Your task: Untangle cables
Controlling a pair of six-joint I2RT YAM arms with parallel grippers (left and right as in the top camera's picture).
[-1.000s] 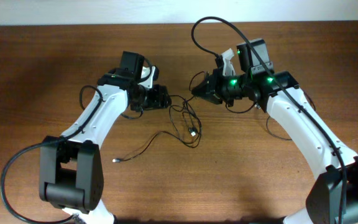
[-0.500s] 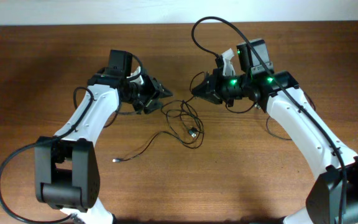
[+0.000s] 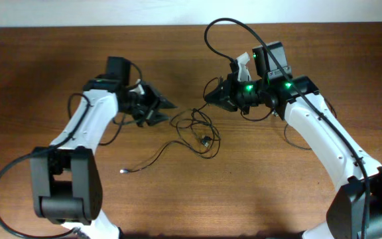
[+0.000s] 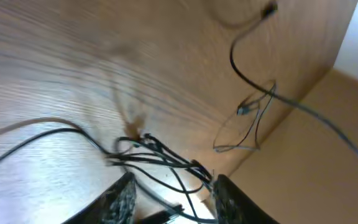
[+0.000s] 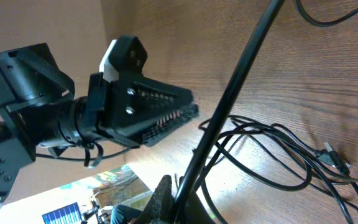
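The cables (image 3: 201, 129) are thin black cords in a loose tangle on the table between my two grippers. One strand trails down-left to a small plug (image 3: 123, 171). My left gripper (image 3: 164, 109) is open just left of the tangle. In the left wrist view its fingers (image 4: 173, 199) stand apart with several strands (image 4: 166, 155) running between them. My right gripper (image 3: 207, 97) is at the tangle's upper right. In the right wrist view it (image 5: 179, 199) is shut on a black cable, with more loops (image 5: 272, 149) on the wood beyond.
The brown wooden table (image 3: 45, 66) fills the overhead view, with a pale wall along its far edge. A thicker black arm cable (image 3: 227, 23) arcs above the right wrist. The left gripper (image 5: 148, 115) shows close in the right wrist view.
My left arm has swung left, drawing its gripper back from the tangle's edge. The near strands shifted slightly left. The right arm has not moved.
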